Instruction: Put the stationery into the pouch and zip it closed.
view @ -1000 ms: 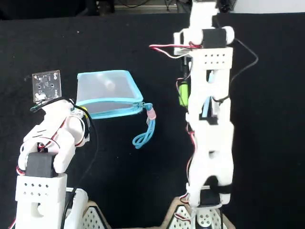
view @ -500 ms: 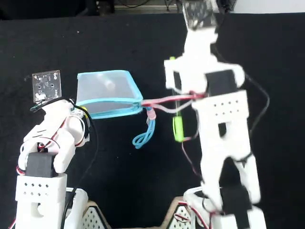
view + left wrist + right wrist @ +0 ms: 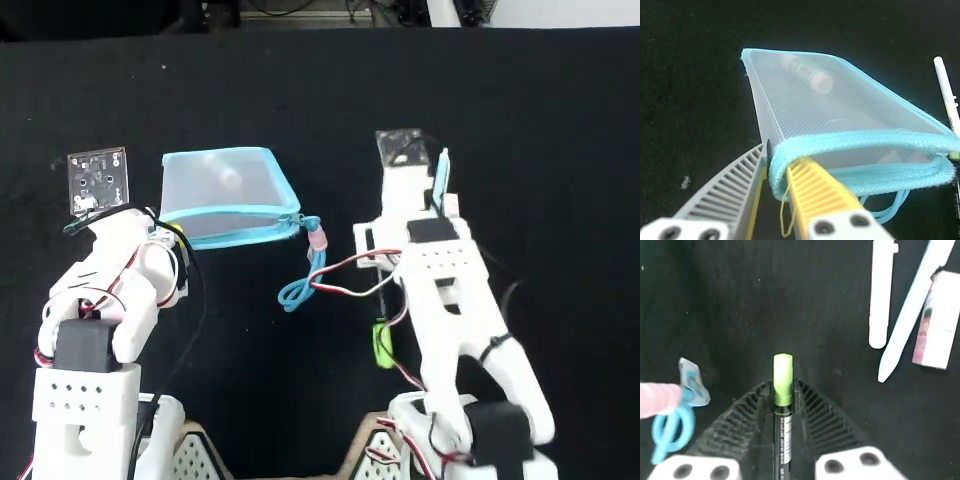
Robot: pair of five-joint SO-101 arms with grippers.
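Observation:
The pale mesh pouch (image 3: 222, 190) with cyan trim lies at the left of the table, with small pale items showing through the mesh (image 3: 820, 80). My left gripper (image 3: 172, 240) (image 3: 777, 162) is shut on the pouch's zip edge at its end. The zip bands stand apart at the mouth (image 3: 875, 160). My right gripper (image 3: 782, 390) is shut on a green marker (image 3: 782, 377) (image 3: 382, 343), held above the black table to the right of the pouch's blue strap (image 3: 303, 280). A light blue pen (image 3: 441, 176) (image 3: 912, 310), a white pen (image 3: 880, 295) (image 3: 946, 95) and an eraser (image 3: 935, 320) lie on the table.
The pink zip pull (image 3: 317, 238) and the blue loop (image 3: 670, 427) trail from the pouch's right corner. Black cloth (image 3: 560, 150) covers the table, with open room to the far right and at the back.
My right arm has drawn back from the far side toward the front of the table, carrying the green marker with it. The left arm and the pouch have stayed put.

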